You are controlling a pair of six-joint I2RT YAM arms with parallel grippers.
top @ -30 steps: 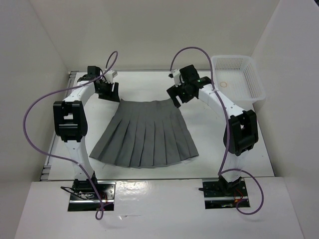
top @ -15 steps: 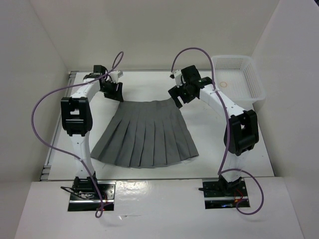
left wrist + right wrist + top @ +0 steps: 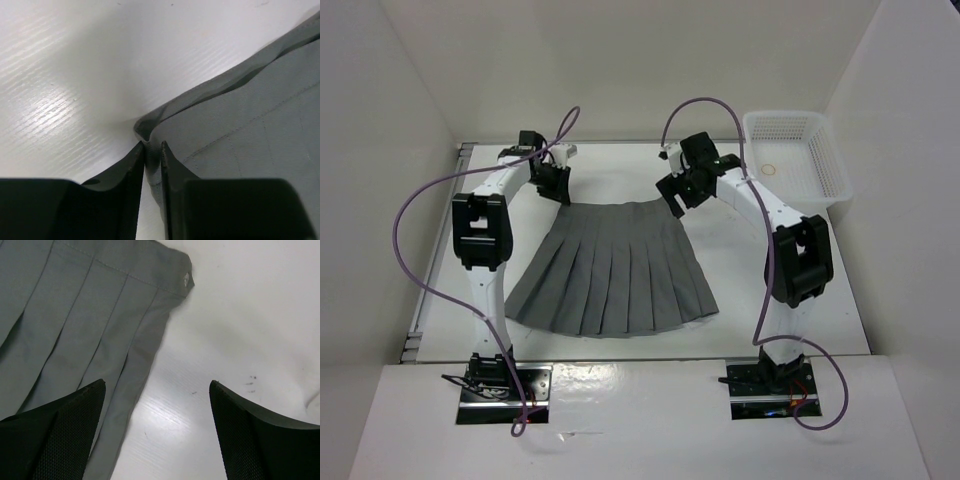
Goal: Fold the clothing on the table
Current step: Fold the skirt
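The clothing [image 3: 610,270], a grey pleated skirt, lies flat on the white table [image 3: 750,290] with its waistband at the far side and its hem toward the arm bases. My left gripper [image 3: 558,192] is at the waistband's left corner. In the left wrist view its jaws [image 3: 153,145] are nearly shut around a fold of the clothing [image 3: 250,130]. My right gripper [image 3: 675,200] hovers over the waistband's right corner. In the right wrist view it is wide open [image 3: 157,382], with the edge of the clothing [image 3: 75,315] under its left finger and bare table between the fingers.
A white mesh basket [image 3: 795,150] stands at the far right corner of the table. White walls enclose the table on the left, right and back. A metal rail [image 3: 417,320] runs along the left edge.
My left arm has swung right to the waistband's left corner and its jaws have nearly closed on the fabric. The right gripper has barely moved.
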